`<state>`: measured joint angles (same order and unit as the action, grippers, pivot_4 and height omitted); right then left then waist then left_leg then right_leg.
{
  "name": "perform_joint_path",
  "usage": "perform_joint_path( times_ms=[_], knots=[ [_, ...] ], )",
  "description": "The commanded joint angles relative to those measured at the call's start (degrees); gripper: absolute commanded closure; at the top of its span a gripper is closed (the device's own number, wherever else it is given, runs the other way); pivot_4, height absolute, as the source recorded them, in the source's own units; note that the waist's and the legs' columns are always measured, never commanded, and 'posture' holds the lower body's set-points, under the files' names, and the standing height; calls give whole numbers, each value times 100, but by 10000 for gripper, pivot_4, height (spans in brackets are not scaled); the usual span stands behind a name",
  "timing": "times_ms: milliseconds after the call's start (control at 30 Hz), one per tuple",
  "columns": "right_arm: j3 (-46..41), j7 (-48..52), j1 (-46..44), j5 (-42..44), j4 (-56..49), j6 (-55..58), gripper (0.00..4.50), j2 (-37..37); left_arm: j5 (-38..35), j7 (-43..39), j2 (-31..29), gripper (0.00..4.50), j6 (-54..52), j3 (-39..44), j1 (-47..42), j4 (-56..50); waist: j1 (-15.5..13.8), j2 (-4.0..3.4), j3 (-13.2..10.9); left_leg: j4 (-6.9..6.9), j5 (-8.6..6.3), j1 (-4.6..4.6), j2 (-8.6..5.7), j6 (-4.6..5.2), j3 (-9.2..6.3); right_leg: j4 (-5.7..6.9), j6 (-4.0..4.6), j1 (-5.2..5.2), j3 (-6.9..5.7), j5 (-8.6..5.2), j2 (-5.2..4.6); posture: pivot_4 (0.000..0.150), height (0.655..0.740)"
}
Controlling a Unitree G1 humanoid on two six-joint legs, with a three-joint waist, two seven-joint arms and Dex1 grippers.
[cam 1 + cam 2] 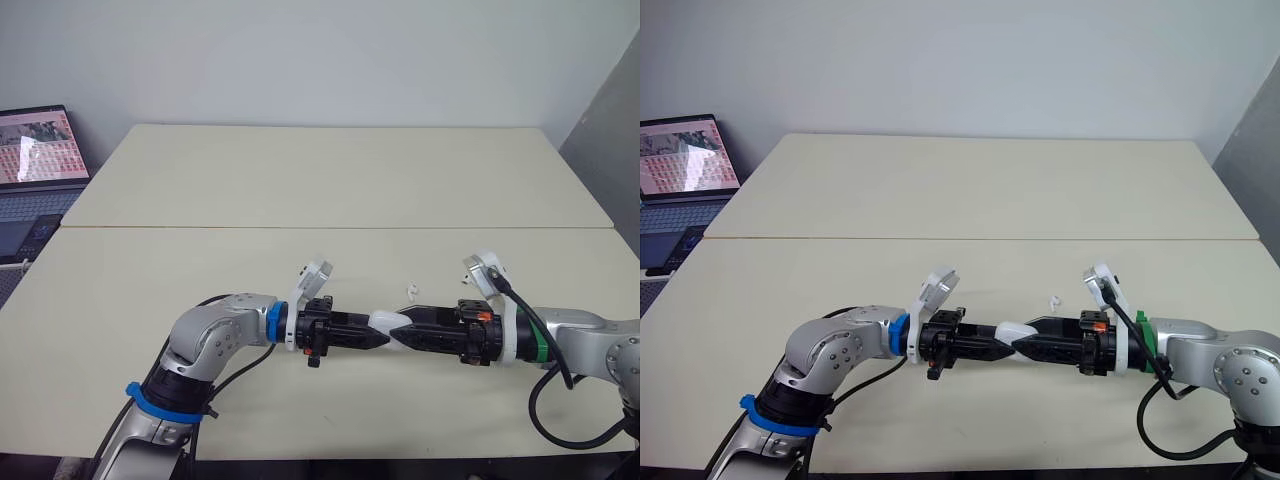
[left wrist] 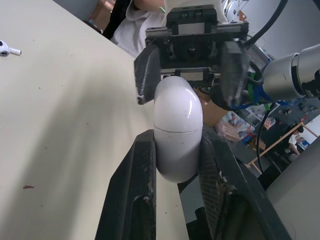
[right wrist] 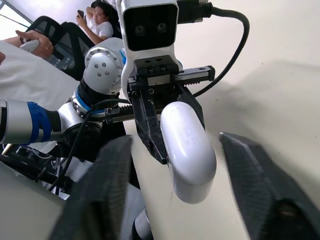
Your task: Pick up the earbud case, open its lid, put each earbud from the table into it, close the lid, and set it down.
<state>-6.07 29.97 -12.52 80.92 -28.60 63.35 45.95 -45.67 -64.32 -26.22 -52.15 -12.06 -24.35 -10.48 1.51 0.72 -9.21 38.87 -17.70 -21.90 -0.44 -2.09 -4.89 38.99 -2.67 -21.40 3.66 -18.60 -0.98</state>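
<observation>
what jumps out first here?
The left gripper clamps a white earbud case over the middle of the table, tip to tip with the right gripper, which is open around the case's other end. One earbud lies just behind them; a laptop glows at far left.

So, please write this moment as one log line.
left gripper: shut on closed earbud case | right gripper: open, astride its free end | earbud: on table

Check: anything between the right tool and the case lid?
Nothing visible. The left tool is shut on the lower half of the earbud case. The right tool stands open around its lid end, with no object between. One earbud lies apart on the table.
</observation>
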Motion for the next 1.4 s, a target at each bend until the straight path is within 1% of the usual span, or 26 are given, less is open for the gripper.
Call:
perform_joint_path(
  times_ms=[33,67,100,200,300,633,867,1000,1200,1267,1400],
  knots=[
    [-100,-30,-149,-199,-180,-221,2401,-33,43,26,24,37114,110,18,-10,-114,0,0,0,0,0,0,0,0,1,0,0,0,0,0,0,1500,7400],
    [-97,-49,-175,-217,-184,-226,202,-33,64,41,28,37114,121,21,-4,-116,0,0,0,0,0,0,0,0,1,0,0,0,1,0,0,1500,7400],
    [-75,-40,-216,-270,-209,-223,0,-10,83,46,33,37114,129,23,0,-114,0,0,0,0,0,0,0,0,1,0,0,0,1,0,0,1500,7400],
    [63,30,-308,-553,-329,-163,0,132,121,55,45,37114,157,18,23,-124,0,0,0,0,0,0,0,0,0,0,0,-1,0,0,0,1500,7400],
    [370,60,-351,-1182,-435,-152,0,328,149,67,64,37114,174,16,21,-116,-1,0,0,0,0,-1,0,0,-2,-1,0,0,-1,0,-1,1500,7400],
    [487,-61,-531,-2201,-186,-353,0,173,506,5,31,37114,438,-165,62,-74,-2,2,-1,0,0,-1,0,-1,-3,-1,0,-1,-3,0,-1,1500,7400],
    [377,-99,-655,-2704,56,-464,0,19,638,-14,60,37114,550,-218,84,-42,0,4,-3,-1,0,-1,-1,-1,-2,-1,0,-2,-2,0,-3,1500,7400],
    [142,-11,-769,-2600,88,-412,0,-76,703,53,44,37114,634,-208,135,-55,0,4,-3,-2,0,-1,0,-1,-2,0,0,-3,-2,0,-3,1500,7400],
    [-260,-74,-944,-2160,115,-231,0,-222,896,642,173,37114,1031,175,420,-117,-1,4,-3,-2,0,-2,-1,0,-2,-1,0,-2,-1,0,-4,1500,7400],
    [-277,-342,-1025,-2305,296,-247,0,-418,1005,791,121,37114,1252,279,714,-266,13,5,-3,-3,0,-1,1,0,-2,0,0,-3,-2,0,-3,1500,7400],
    [95,-746,-1075,-3155,684,-383,0,-563,1054,1169,157,37114,1458,514,1154,-522,9,5,-4,-5,0,-1,2,-1,-2,1,0,-5,-1,0,-4,1500,7400]
  ],
)
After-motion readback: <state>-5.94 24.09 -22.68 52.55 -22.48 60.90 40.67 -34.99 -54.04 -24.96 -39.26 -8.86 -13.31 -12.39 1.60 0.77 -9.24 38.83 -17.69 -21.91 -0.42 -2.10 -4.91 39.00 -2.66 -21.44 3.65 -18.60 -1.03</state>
